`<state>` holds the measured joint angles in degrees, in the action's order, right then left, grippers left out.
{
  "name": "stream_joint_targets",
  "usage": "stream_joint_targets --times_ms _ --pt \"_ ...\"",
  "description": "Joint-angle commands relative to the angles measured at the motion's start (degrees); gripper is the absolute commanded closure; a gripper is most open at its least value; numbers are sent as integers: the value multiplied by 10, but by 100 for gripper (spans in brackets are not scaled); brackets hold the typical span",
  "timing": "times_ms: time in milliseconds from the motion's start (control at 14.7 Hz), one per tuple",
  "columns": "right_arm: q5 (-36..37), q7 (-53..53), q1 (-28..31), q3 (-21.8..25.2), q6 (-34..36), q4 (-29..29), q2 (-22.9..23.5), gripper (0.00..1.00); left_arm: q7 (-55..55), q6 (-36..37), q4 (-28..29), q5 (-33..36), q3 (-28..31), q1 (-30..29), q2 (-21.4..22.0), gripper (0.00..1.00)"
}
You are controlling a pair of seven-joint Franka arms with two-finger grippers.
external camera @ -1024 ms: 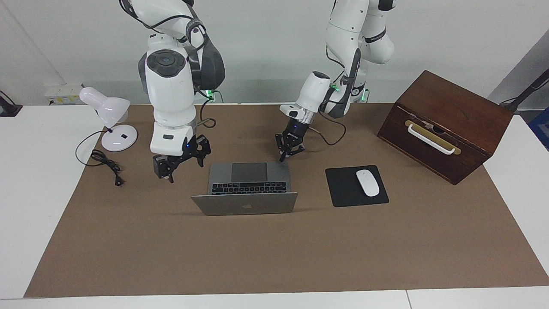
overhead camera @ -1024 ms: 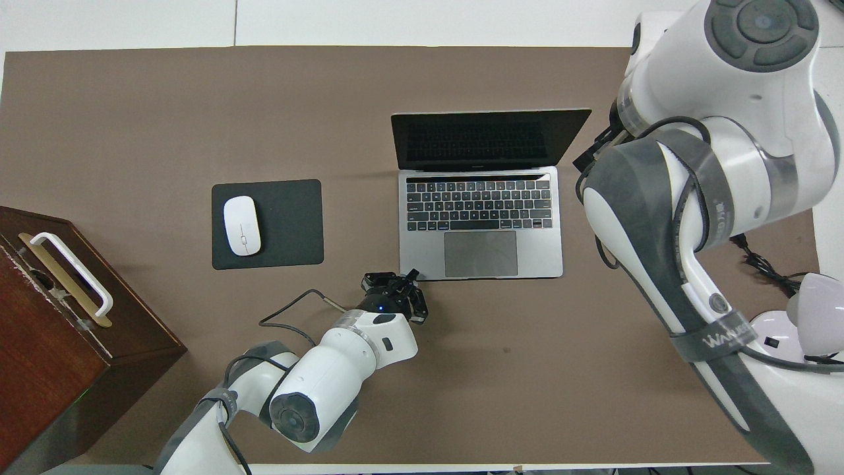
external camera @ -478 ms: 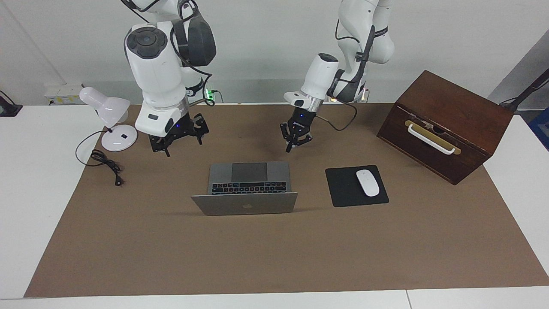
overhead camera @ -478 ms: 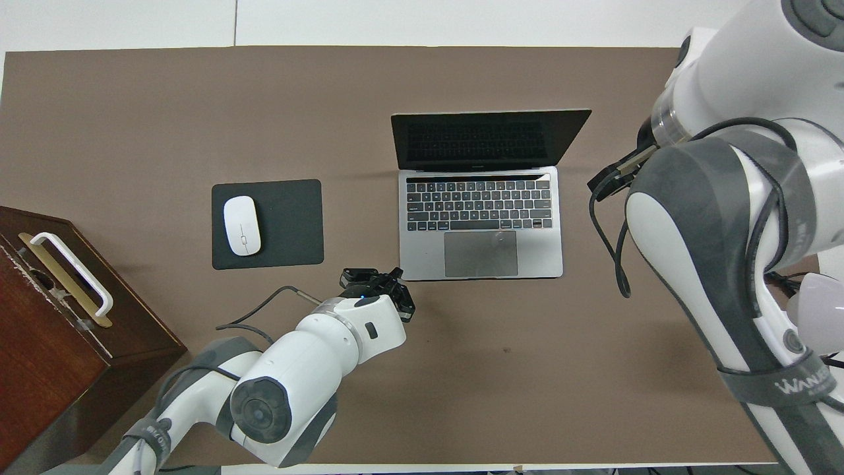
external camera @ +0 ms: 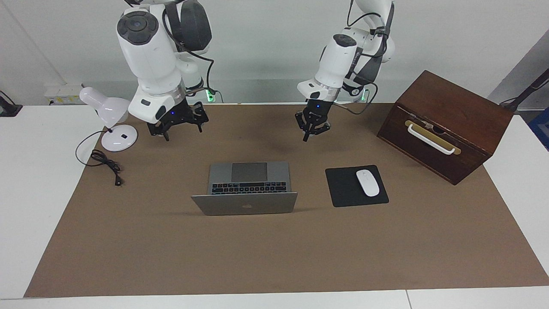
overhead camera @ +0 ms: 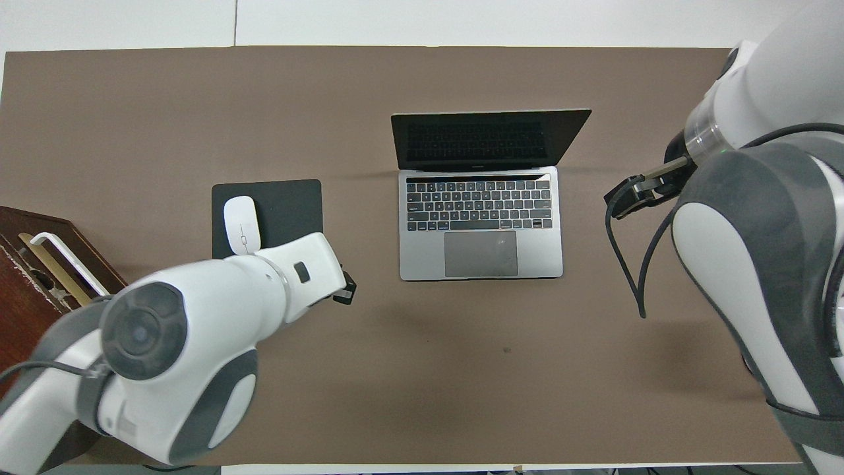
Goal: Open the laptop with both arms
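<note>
Brown mat (external camera: 274, 253) over the white tabletop (external camera: 38, 180): carries every item below.

Arms, two, white with grey caps. Since a second ago I have both lifted and drawn back toward their bases; the left was down at the laptop's near edge then, the right already raised. I read this as retreat after the job.

Wooden box (external camera: 446, 124), dark, white handle, at the left arm's end. No writing I can read.

Laptop (external camera: 248, 186), silver-grey, mid-mat, lid standing up past upright with a dark apple logo on its back, the only mark legible. Black keys and grey trackpad exposed, screen dark. It has not shifted over the last second. Task, in my judgement, done.

Desk lamp (external camera: 109, 120), white, at the right arm's end, black cord trailing beside it.

Mouse pad (external camera: 356, 186), black, beside the laptop toward the left arm's end; white mouse (external camera: 367, 183) on it.

Right gripper (external camera: 176, 128): raised over bare mat beside the lamp, fingers spread, holding nothing.

Left gripper (external camera: 312, 128): raised over bare mat between laptop and box, empty; I cannot tell how far it is parted.
</note>
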<state>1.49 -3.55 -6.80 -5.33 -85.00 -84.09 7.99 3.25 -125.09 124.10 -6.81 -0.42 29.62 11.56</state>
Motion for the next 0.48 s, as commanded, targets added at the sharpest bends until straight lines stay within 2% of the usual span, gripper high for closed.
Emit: stream_joint_targets --times_ms 0,273,410 --pt "-16 24 16 -3 17 -17 -27 0 -5 93 -56 -3 -3 -42 -6 0" --pt "-17 38 26 -2 58 -20 -55 0 -4 124 -58 -2 2 -85 12 0" --pt "-18 78 26 -3 70 -21 -59 0 -2 128 -59 -2 2 -119 16 0"
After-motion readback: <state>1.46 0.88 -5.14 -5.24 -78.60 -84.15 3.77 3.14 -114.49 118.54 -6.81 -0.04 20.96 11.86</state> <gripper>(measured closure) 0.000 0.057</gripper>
